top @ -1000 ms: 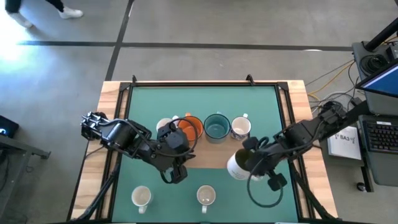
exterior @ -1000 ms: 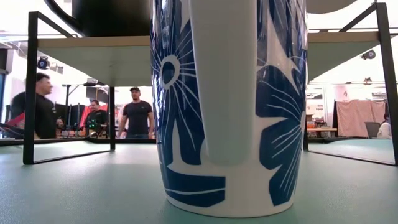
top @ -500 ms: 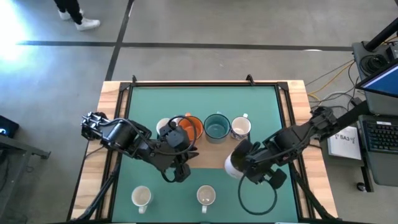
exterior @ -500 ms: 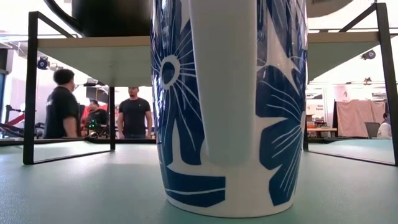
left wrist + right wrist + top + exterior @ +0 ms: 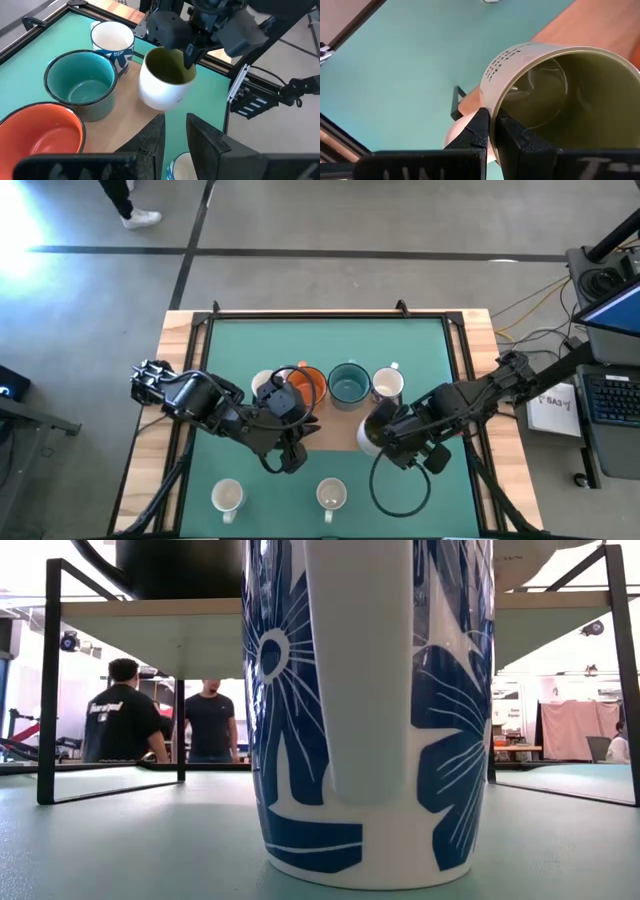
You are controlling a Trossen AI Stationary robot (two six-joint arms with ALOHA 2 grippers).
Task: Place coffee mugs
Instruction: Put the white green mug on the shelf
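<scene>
My right gripper is shut on a white coffee mug with an olive-green inside and dark print, held over the right end of a wooden shelf board. Several mugs stand in a row on the board: cream, orange, teal and white with blue flowers. My left gripper hovers open above the board's left part, holding nothing. Two white mugs stand on the mat near the front edge. My right gripper pinches the mug's rim, one finger inside the mug and one outside against the wall. The fingers come down at it from above, slanting. The mug hangs tilted, its mouth turned up and toward the right arm, and seems clear of the board.
The green mat lies inside a black frame. In the low view a mug with blue flowers stands close up, and black shelf legs rise beside it. People stand in the room beyond the table. A laptop sits off to the right.
My right gripper has carried the olive-lined mug a little toward the table's left, closer to the row of mugs, and rolled its wrist, so the mug has turned about. My left arm has kept still. The people in the background have walked about.
</scene>
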